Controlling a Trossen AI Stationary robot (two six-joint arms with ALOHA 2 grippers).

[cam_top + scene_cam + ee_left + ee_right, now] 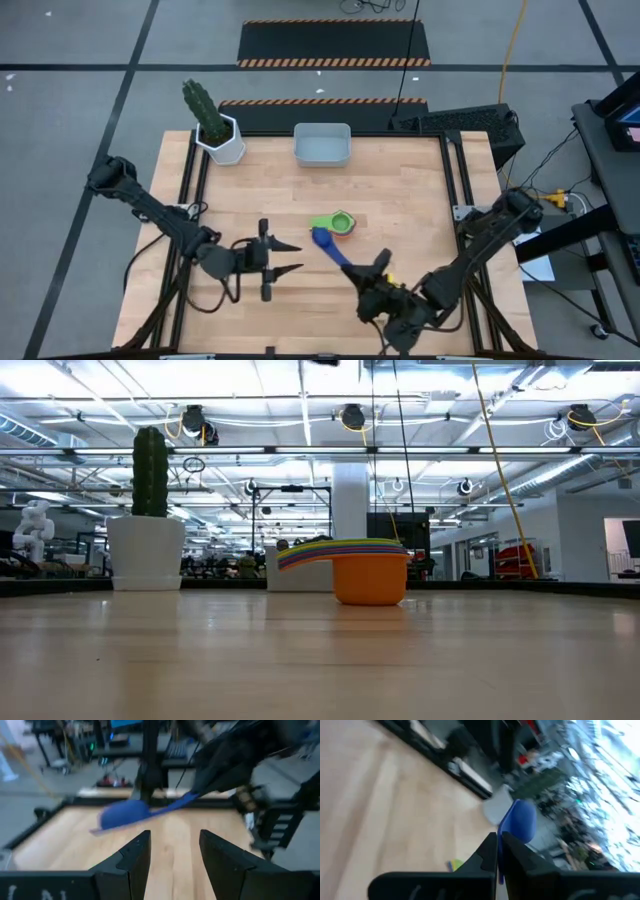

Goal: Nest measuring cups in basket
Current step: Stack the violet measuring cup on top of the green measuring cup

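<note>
The dark blue measuring cup is in my right gripper, which is shut on its handle near the table's middle. In the left wrist view the dark blue cup shows above the wood. Just beyond it stands a nested stack of cups, orange outermost with a green handle; the stack rests on its base. The pale basket sits at the far edge. My left gripper is open, left of the blue cup, with nothing between its fingers. My right gripper pinches the dark blue cup's flat handle between its two fingers, which lie along the handle. It comes from the table's near right side, slanting toward the middle. The bowl sticks out beyond the fingertips, and the cup is lifted clear of the table.
A white pot with a green cactus stands at the far left corner, left of the basket. Black rails run along the table's sides. Bare wood lies between the stack and the basket.
</note>
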